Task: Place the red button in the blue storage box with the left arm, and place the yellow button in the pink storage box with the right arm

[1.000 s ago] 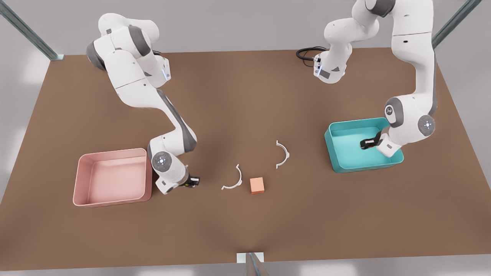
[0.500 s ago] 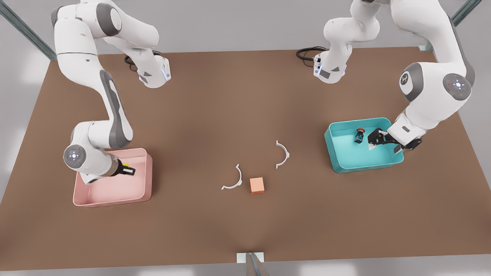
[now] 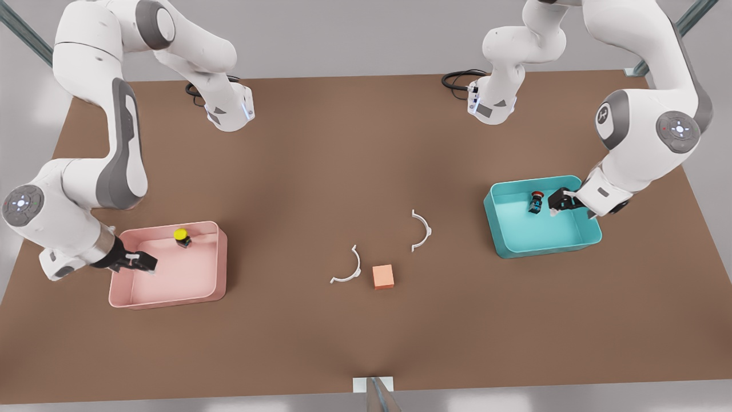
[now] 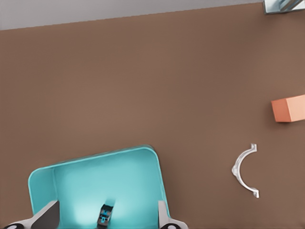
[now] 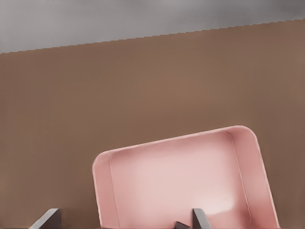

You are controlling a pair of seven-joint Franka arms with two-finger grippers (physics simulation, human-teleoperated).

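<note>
Since half a second ago the right gripper (image 3: pixel 150 264) let go — yellow button (image 3: pixel 182 237) now lies in the pink storage box (image 3: pixel 171 297), jaws spread. Left gripper (image 3: pixel 559 203) likewise released, red button (image 3: pixel 536 202) inside the blue storage box (image 3: pixel 543 247). Placing looks done; next, lift both arms clear.

Red button (image 3: pixel 536 195) in the teal-blue box (image 3: pixel 517 243) — yellow button (image 3: pixel 180 234) in the pale pink box (image 3: pixel 171 296) — orange cube (image 3: pixel 383 276) on brown table (image 3: pixel 343 154).
</note>
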